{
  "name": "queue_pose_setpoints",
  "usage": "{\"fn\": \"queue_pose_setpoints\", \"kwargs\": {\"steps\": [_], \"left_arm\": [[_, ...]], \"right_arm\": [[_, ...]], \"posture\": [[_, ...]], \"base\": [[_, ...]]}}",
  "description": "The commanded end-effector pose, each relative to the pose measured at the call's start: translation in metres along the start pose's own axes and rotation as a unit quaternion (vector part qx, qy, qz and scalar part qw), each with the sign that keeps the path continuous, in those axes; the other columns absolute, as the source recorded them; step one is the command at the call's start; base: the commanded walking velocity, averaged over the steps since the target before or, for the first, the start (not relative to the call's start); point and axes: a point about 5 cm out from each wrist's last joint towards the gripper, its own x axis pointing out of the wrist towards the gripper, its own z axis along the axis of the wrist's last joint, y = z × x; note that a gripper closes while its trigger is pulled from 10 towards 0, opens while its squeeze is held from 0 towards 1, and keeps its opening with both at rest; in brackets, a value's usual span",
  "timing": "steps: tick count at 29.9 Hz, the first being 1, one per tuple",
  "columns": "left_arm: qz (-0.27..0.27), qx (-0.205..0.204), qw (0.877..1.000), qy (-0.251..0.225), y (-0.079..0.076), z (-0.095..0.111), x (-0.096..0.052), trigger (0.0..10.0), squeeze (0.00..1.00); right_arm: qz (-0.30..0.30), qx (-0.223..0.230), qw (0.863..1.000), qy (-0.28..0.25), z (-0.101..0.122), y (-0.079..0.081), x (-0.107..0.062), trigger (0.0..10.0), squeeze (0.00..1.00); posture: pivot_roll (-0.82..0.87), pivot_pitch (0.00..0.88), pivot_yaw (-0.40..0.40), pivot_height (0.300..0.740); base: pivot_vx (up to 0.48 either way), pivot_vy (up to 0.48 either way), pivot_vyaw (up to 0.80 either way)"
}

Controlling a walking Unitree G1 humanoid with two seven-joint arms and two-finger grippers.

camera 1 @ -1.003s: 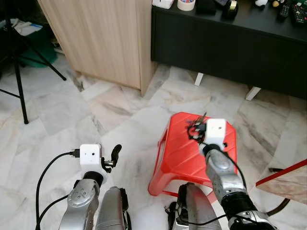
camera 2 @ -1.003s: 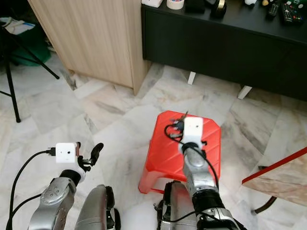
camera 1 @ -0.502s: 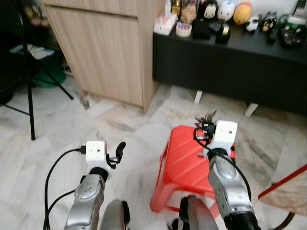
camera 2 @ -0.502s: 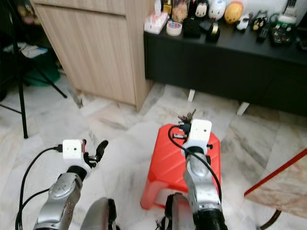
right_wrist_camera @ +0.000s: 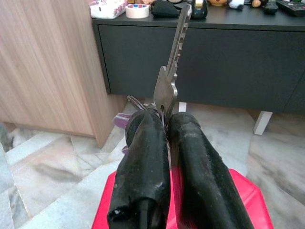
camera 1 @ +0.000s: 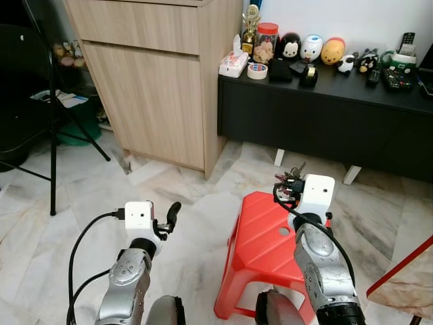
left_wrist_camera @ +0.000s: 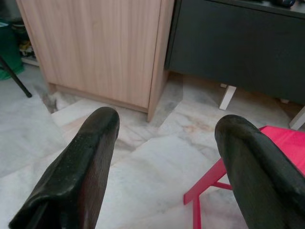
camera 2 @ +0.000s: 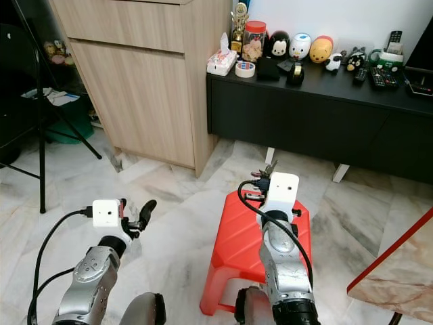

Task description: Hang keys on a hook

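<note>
My right gripper is shut on a bunch of keys, held up above the red plastic stool. One long silver key sticks up from between the two black fingers, with a ring and more keys bunched behind them. My left gripper is open and empty, held low over the marble floor, left of the stool. Its two fingers stand wide apart in the left wrist view.
A light wood cabinet stands ahead on the left. Beside it a low black sideboard carries toys, tape and remotes. A black stand's legs are at far left. A red-edged tabletop corner juts in at lower right.
The camera has tilted up, bringing the cabinet and the sideboard top into view. My right gripper has lifted the keys from the stool's surface to above it. The left gripper stays open.
</note>
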Motion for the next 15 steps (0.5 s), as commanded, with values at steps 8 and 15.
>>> {"fn": "queue_pose_setpoints", "kwargs": {"steps": [8,15], "left_arm": [[0.001,-0.013,1.000,-0.003,-0.0002,-0.0017,0.0002,10.0,0.00],[0.001,-0.017,1.000,-0.005,-0.0013,-0.0013,-0.0002,10.0,0.00]], "right_arm": [[0.001,0.003,1.000,-0.007,0.0076,0.0036,0.0011,10.0,0.00],[0.002,0.003,1.000,-0.003,0.0067,0.0038,0.0008,10.0,0.00]], "posture": [[0.09,0.045,-0.016,0.607],[0.09,0.048,-0.020,0.607]], "base": [[-0.033,0.000,0.00],[-0.365,0.000,0.00]]}}
